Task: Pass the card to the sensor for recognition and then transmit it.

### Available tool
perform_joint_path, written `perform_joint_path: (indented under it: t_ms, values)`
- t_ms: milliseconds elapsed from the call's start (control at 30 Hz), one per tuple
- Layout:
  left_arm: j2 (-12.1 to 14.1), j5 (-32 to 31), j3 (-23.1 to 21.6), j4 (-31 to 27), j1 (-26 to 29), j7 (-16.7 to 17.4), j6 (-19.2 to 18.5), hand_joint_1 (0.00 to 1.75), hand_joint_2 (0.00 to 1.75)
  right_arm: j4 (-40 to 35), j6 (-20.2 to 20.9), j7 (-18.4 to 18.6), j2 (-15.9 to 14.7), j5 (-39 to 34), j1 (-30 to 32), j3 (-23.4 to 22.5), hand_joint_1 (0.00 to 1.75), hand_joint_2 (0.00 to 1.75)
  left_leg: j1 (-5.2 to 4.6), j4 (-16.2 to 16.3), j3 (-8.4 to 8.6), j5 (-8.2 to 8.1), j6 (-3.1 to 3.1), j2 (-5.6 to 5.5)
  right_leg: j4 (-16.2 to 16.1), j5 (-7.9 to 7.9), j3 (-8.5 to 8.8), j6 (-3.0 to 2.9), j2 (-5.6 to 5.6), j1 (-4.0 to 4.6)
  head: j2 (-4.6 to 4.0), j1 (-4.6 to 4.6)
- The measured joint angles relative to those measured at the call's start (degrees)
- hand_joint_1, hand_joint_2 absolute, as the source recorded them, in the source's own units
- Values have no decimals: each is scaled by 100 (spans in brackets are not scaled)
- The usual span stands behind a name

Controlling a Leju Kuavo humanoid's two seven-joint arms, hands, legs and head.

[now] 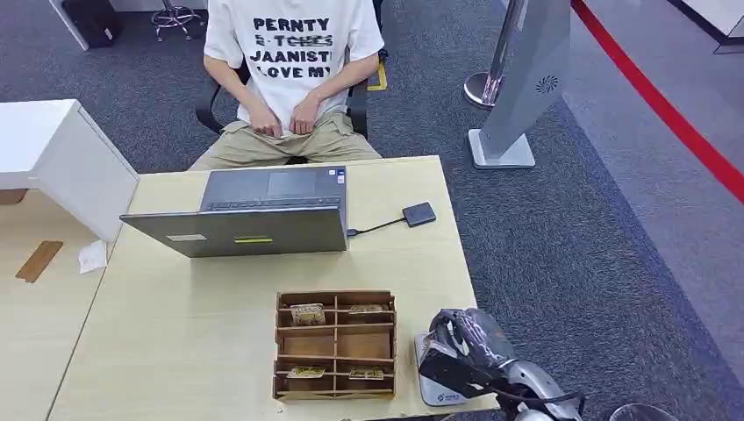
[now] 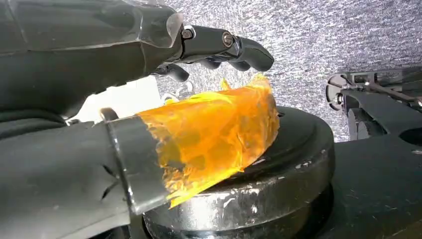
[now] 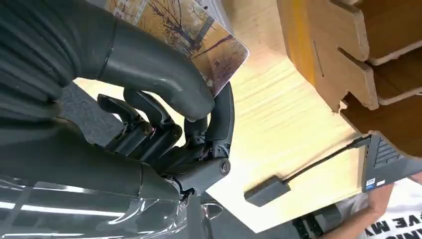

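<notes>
Table [image 1: 219,351]: pale wood, grey carpet around.
Edge: my right hand [image 1: 465,346] hung over the right edge.
Grip: thumb and fingers pinched the card [image 3: 199,35]; left hand [image 2: 149,59] fingers loosely curled, holding nothing.

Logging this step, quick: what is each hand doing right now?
Left hand: holds nothing, fingers apart, open.
Right hand: pinches a card between thumb and fingers, above the table.

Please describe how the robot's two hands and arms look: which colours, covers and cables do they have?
The right hand has a thick grey thumb, darker jointed fingers and a glossy clear wrap behind. In the head view its arm is silver with a thin black cable. The left hand has a dark grey cover, black fingers and crumpled orange tape on the thumb.
</notes>
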Motion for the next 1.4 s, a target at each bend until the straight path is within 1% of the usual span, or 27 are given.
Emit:
perform_joint_path:
  t_ms: [1000,1400]
  values:
    - [0,0,-2,0,0,0,9,0,0,173,11,20,13,-72,-15,83,175,175,0,0,0,0,0,0,0,0,0,0,0,0,0,-2]
    - [2,0,-2,0,0,0,11,0,0,312,74,50,114,-160,-37,162,175,175,0,0,0,0,0,0,0,0,1,0,0,0,0,0]
